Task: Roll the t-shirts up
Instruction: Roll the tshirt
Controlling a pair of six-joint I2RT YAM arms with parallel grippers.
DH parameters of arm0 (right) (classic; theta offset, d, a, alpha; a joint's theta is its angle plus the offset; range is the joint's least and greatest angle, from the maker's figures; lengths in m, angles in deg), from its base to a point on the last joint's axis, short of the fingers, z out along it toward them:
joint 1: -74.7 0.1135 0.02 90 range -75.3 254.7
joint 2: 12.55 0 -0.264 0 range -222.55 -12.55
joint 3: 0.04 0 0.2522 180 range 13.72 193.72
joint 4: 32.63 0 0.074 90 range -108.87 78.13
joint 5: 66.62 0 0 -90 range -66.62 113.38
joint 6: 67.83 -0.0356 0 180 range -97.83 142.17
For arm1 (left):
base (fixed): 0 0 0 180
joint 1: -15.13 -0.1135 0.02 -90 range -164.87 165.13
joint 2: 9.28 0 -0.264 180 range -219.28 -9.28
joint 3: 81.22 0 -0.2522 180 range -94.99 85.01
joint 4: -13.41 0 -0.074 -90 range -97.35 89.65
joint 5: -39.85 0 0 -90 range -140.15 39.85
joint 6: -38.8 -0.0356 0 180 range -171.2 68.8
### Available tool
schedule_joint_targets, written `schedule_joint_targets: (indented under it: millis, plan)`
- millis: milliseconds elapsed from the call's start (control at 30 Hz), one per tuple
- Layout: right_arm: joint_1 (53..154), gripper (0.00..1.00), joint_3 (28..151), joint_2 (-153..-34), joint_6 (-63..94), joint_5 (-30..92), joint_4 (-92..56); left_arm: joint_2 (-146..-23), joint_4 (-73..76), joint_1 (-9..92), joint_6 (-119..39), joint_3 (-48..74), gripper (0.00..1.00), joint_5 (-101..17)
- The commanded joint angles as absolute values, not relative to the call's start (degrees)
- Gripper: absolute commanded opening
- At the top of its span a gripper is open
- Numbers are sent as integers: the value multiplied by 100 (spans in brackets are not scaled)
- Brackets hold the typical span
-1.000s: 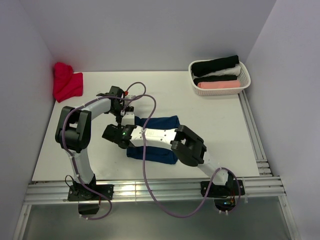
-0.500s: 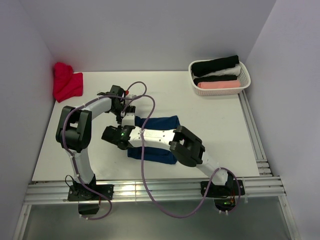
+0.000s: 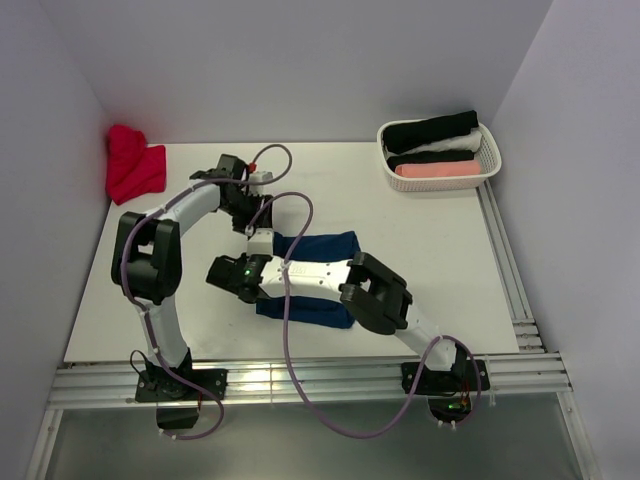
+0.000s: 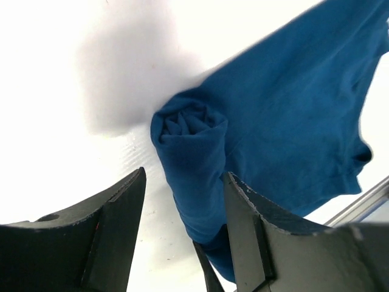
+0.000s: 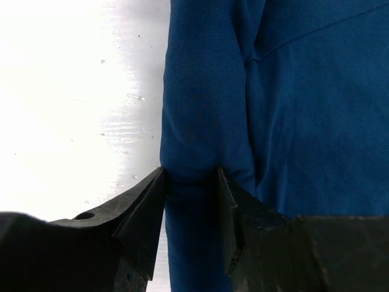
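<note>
The right hand [image 5: 191,172] is pinched narrow on the rolled edge of the navy t-shirt [image 5: 292,121], its two fingers [image 5: 143,207] pressing the roll in from either side. Its arm lies low and long over the tabletop [image 3: 400,210]. From the base at the near edge on the right it folds at a black elbow, and the white forearm runs left across the shirt to the roll.

The left hand [image 4: 185,176] stands wide above the far end of that roll. The spiral end shows between its fingers, with no grip on it that I can see. That arm rises from the near left, reaches toward the far edge, and the wrist turns back down.

The shirt lies around the middle of the tabletop, its unrolled part flat to the right. A red t-shirt [image 3: 133,165] is bunched in the far left corner. A white basket [image 3: 445,183] in the far right corner holds rolled shirts [image 3: 430,130], black, white and pink.
</note>
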State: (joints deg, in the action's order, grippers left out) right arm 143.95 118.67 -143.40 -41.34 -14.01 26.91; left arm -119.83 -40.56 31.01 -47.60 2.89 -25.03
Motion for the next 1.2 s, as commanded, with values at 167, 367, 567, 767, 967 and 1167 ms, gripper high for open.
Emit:
schedule_joint_targets:
  millis: [167,367,567,767,967,1167]
  plan:
    - [14326,43,10638,-14115,-4244,-564,1991,-12082,-4482,2604,-5032,-524,61,-1782]
    - [14098,41,9021,-13298,-4235,252,-187,-11933,-4483,2296,-5348,-429,62,-1272]
    - [13790,41,7087,-12313,-4550,1045,-3053,-11801,-4377,2129,-5542,-86,62,-894]
    - [13447,40,5882,-12312,-5156,1792,-5172,-11809,-4324,2102,-5656,195,62,-516]
    - [13367,39,5187,-12531,-5754,1933,-6325,-11950,-4131,2146,-5691,521,62,-401]
    - [13341,38,5213,-12541,-5773,1872,-6019,-12011,-3762,2383,-5569,802,62,-533]
